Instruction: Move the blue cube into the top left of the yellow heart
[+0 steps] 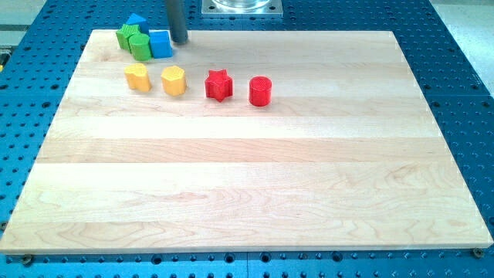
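The blue cube [160, 44] sits near the board's top left corner, touching a green round block [140, 47]. The yellow heart [137, 76] lies just below it, slightly to the view's left. My tip [179, 40] is right beside the blue cube, at its right edge. A yellow hexagon [174, 79] lies right of the heart.
A green star-like block [127, 35] and a second blue block [137, 22] cluster with the cube at the top left. A red star [218, 84] and a red cylinder [261, 90] lie right of the yellow hexagon. The wooden board [247, 193] rests on a blue perforated table.
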